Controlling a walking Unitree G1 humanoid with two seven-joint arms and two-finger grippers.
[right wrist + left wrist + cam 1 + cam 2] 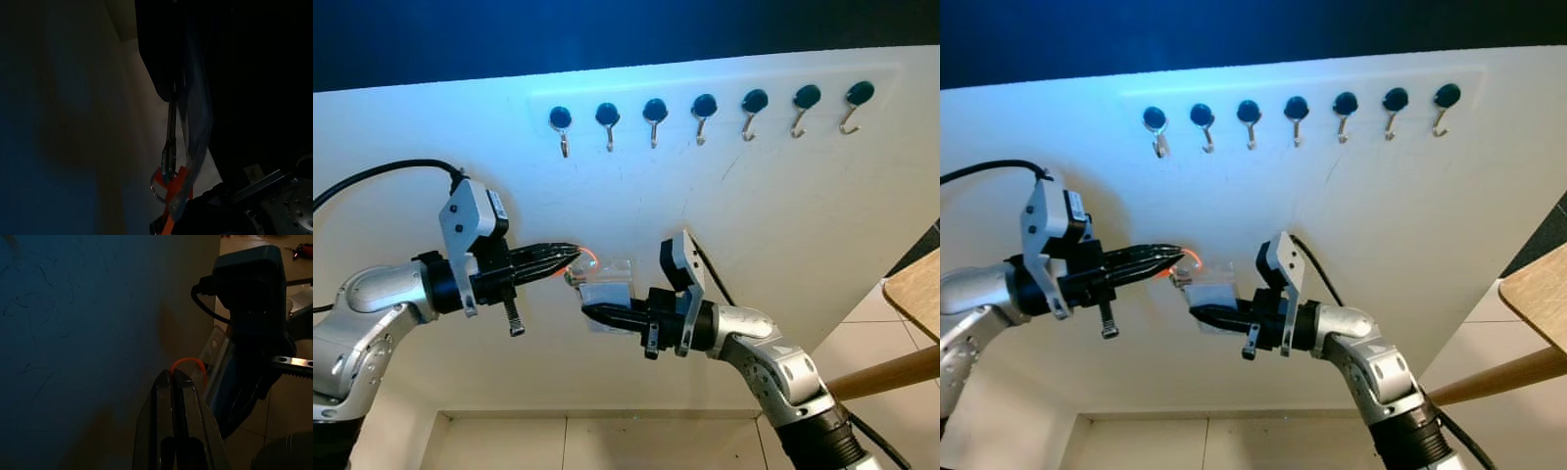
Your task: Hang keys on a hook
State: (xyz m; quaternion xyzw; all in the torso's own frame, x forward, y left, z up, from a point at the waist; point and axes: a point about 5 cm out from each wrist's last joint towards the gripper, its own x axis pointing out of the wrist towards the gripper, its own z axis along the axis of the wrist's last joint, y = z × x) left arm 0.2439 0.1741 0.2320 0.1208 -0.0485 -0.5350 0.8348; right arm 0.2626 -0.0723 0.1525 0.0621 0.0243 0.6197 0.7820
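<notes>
Several metal hooks (654, 119) with dark round knobs run in a row high on the white wall (783, 215). Well below them, both grippers meet in front of the wall. The key bunch has a thin orange loop (590, 258), a clear plastic tag (607, 284), a ring (155, 185) and flat keys (169, 142). My left gripper (572, 257) comes in from the left, shut on the orange loop (188, 363). From the right, my right gripper (594, 313) is shut on the tag end of the bunch, just under the left fingertips.
A wooden table corner (915, 286) and its slanted leg (891, 374) stand at the right, past the wall's edge. Tiled floor (607, 441) lies below. A black cable (382, 174) arcs over my left arm.
</notes>
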